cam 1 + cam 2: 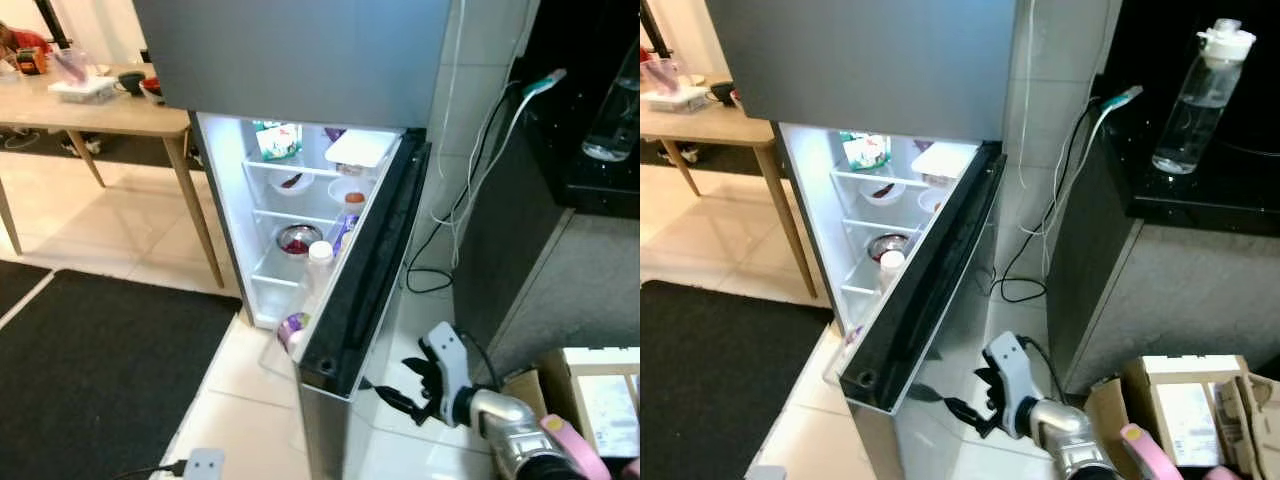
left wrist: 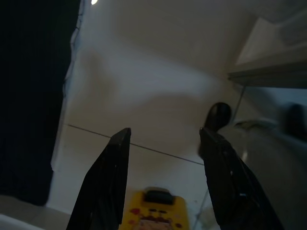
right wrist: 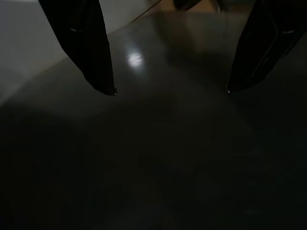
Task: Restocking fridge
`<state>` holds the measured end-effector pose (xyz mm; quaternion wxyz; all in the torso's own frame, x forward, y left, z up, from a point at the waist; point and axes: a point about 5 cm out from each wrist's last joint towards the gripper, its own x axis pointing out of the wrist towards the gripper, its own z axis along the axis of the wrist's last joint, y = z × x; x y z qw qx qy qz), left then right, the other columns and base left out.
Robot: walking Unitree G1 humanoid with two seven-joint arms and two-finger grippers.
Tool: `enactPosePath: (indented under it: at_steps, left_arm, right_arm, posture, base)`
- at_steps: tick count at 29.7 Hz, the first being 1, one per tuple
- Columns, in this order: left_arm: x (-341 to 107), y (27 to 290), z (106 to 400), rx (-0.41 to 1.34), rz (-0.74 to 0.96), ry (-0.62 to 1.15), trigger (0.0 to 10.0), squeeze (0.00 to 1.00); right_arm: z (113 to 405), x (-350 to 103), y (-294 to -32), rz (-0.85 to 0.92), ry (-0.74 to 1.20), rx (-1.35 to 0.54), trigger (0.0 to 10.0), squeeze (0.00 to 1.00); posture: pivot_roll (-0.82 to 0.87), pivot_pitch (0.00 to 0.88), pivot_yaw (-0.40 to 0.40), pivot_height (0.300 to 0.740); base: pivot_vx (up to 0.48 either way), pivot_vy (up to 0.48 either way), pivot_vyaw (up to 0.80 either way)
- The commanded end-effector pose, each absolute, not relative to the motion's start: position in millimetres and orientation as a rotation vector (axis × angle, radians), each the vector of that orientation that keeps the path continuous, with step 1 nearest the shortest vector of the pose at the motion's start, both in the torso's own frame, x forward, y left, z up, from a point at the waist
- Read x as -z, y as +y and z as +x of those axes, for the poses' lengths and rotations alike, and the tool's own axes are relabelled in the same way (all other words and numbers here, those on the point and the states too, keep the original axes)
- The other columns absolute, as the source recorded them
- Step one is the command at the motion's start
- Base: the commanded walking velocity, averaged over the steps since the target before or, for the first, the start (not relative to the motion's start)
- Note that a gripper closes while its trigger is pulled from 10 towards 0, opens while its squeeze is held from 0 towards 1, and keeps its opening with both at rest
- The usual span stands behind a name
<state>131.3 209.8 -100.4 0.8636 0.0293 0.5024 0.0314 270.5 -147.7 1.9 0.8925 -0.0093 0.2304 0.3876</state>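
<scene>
The right pincer (image 1: 400, 385) hangs low just beside the outer face of the fridge door (image 1: 365, 275), its two black fingers spread apart and holding nothing; in the right wrist view the fingertips (image 3: 98, 72) stand wide over a dark glossy surface. The left pincer (image 2: 165, 163) is also open and empty, its fingers pointing down at pale floor tiles, with a yellow packet (image 2: 153, 215) on the floor between them. The fridge (image 1: 300, 60) stands with its lower door partly ajar and the interior lit. Inside, the shelves carry a green carton (image 1: 277, 138), a white tray (image 1: 360, 148) and a bowl (image 1: 298, 240), and the door rack holds a white-capped bottle (image 1: 320, 262). A clear water bottle (image 1: 1200, 95) stands on the black counter (image 1: 1200, 190) to the right, and a wooden table (image 1: 95, 112) stands left of the fridge
</scene>
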Motion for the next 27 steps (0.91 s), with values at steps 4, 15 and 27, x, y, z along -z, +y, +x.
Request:
enactPosePath:
  at_steps: [4, 15, 27]
  left_arm:
    - [102, 211, 127, -0.076, 0.057, 1.065, 10.0, 0.0]
    - [102, 212, 126, -0.074, 0.069, 1.071, 10.0, 0.0]
    - [101, 211, 128, -0.082, 0.067, 1.059, 10.0, 0.0]
  right_arm:
    - [271, -1, -148, -0.04, 0.484, -0.797, 10.0, 0.0]
    - [269, 0, -142, -0.05, 0.484, -0.841, 10.0, 0.0]
    - [283, -5, -125, -0.205, 0.479, -0.844, 10.0, 0.0]
  posture:
    - [-0.16, 0.0, -0.001, 0.74]
    - [-0.15, 0.0, -0.003, 0.74]
    - [-0.13, 0.0, -0.019, 0.74]
  base:
    - [0.0, 0.0, 0.78]
    - [0.0, 0.0, 0.78]
    - [0.0, 0.0, 0.77]
